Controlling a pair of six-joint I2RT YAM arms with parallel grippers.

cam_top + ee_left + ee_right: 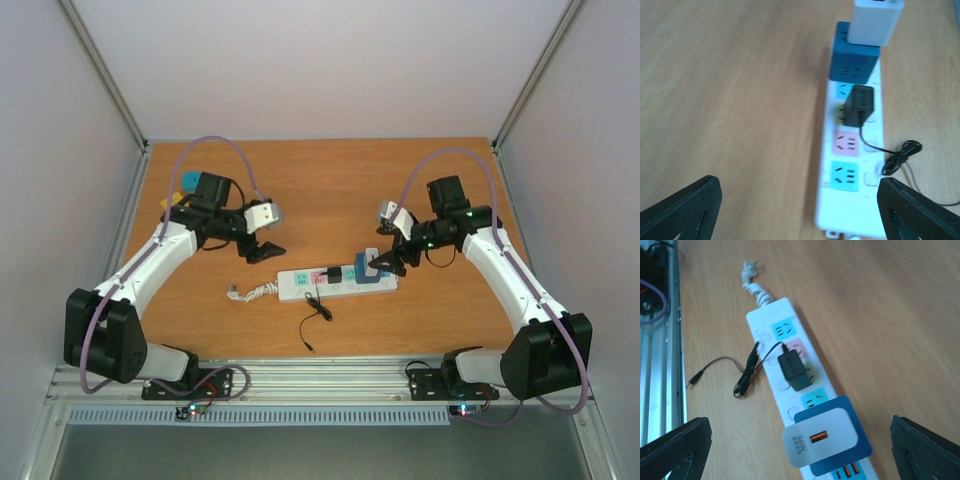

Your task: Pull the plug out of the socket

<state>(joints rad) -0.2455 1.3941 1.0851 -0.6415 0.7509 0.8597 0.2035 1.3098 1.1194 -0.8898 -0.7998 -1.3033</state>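
The socket is a long white power strip [300, 287] with pastel outlets lying across the table's front middle. A small black plug [325, 277] with a thin black cable [318, 315] sits in a middle outlet. A blue adapter cube [368, 274] topped by a white USB charger [372, 258] sits towards the right end. My left gripper [262, 250] is open and empty, just left of and behind the strip. My right gripper [385, 265] is open, held well above the blue cube and charger. In the left wrist view the strip [867, 200], black plug [859, 105] and cube [852, 62] show; in the right wrist view the strip [762, 325], plug [794, 371] and charger [820, 440] do.
The strip's short coiled white cord [255, 291] trails off its left end, also seen in the right wrist view [756, 287]. The metal rail [320, 375] runs along the table's near edge. A yellow and blue object [186, 183] lies at the back left behind the left arm.
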